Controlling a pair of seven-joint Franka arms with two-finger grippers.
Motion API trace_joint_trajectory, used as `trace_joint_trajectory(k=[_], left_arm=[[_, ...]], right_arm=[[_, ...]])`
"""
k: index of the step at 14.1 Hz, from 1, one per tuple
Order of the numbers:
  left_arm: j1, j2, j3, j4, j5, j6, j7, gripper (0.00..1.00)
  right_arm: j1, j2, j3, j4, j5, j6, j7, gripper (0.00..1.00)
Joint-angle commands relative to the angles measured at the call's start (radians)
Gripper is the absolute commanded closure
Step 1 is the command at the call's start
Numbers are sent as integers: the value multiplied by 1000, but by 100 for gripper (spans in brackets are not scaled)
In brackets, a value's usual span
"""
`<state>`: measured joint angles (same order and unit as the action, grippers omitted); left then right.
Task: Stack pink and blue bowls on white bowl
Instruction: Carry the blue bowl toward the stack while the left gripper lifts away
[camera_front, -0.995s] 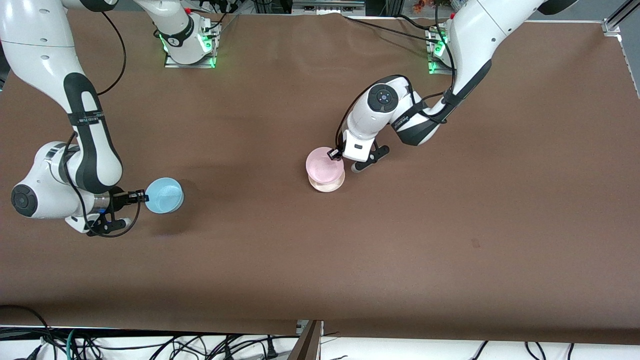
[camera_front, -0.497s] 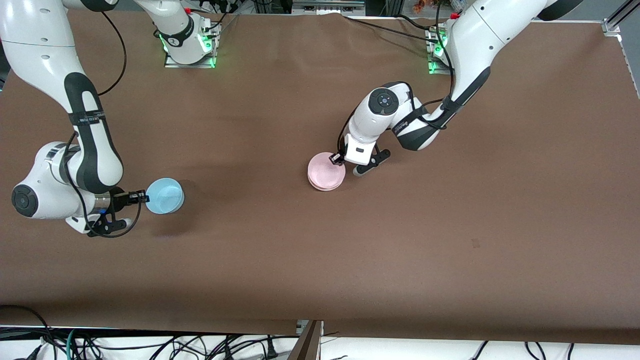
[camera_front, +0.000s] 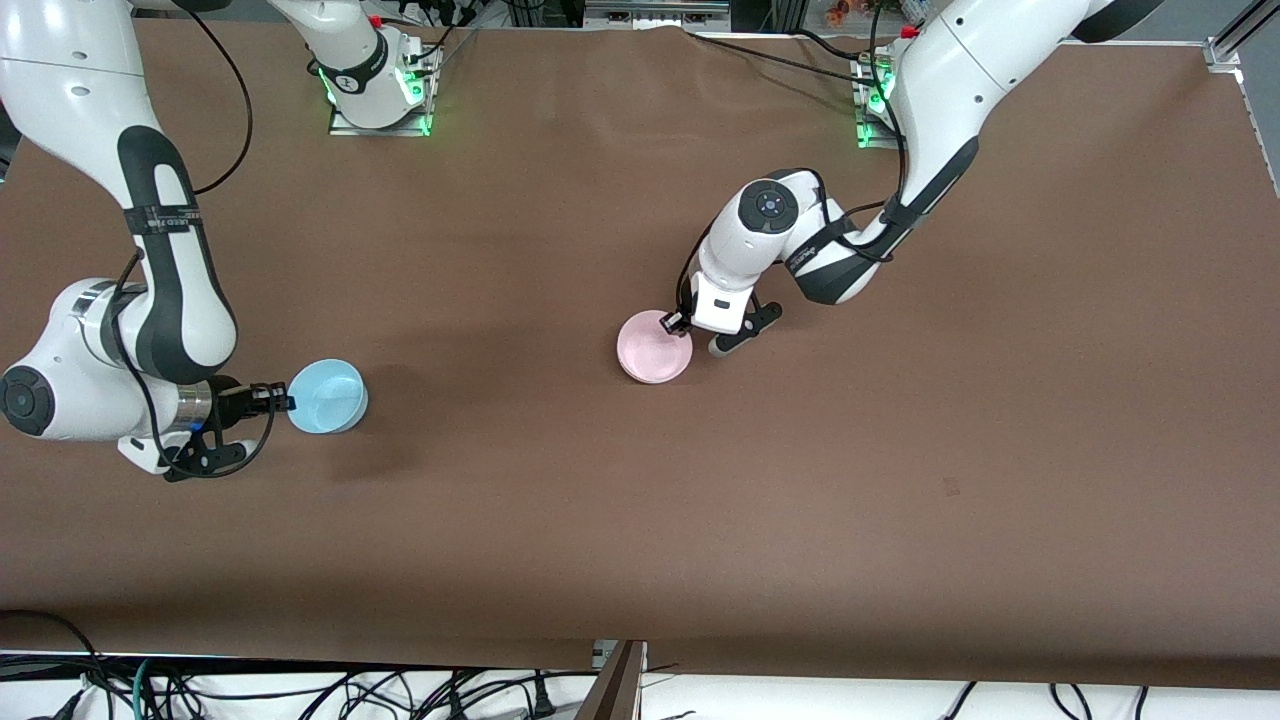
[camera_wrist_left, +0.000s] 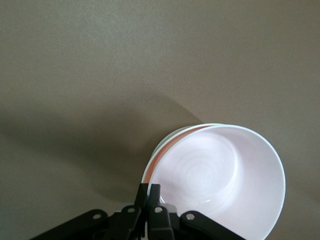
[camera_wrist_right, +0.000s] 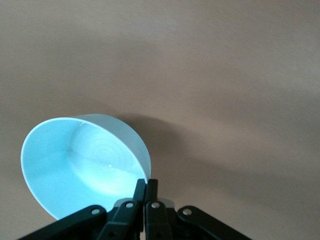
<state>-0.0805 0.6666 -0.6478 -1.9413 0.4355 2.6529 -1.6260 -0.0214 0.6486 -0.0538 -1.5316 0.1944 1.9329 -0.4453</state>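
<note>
I see my left claw (camera_front: 672, 322) pinched on the rim of the pale pink plastic bowl (camera_front: 653, 346), nested in the cream-white plastic bowl (camera_wrist_left: 172, 138) mid-bench. My right claw (camera_front: 281, 400) grips the tilted light blue plastic bowl's (camera_front: 327, 396) rim above the brown bench (camera_front: 900, 450), toward the right arm's end.

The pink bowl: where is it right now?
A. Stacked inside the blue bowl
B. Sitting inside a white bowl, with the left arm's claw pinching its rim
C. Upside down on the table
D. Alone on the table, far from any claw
B: in the left wrist view the pink bowl nests in the white bowl, whose rim peeks out beside it, and the left claw is shut on the pink rim.
</note>
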Motion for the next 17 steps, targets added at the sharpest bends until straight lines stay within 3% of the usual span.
trace_joint_trajectory(k=[1,2,7,12,15,17], left_arm=[[-45,13,37,27,43,13,-49,100],[-45,11,37,28,43,12,-49,100],[-35,5,37,44,42,10,-49,74],[-18,-16,34,70,40,-2,-46,71],[4,-94,30,77,29,-40,-44,72],[7,-117,20,161,20,-179,-41,73]], right_arm=[[3,-38,34,-4,19,-32,40,100],[3,-43,49,-5,19,-34,63,100],[17,-55,113,-4,17,-40,210,100],[142,-72,120,2,17,-38,480,100],[250,-73,120,37,17,-29,701,100],[306,-72,120,42,13,-23,815,100]])
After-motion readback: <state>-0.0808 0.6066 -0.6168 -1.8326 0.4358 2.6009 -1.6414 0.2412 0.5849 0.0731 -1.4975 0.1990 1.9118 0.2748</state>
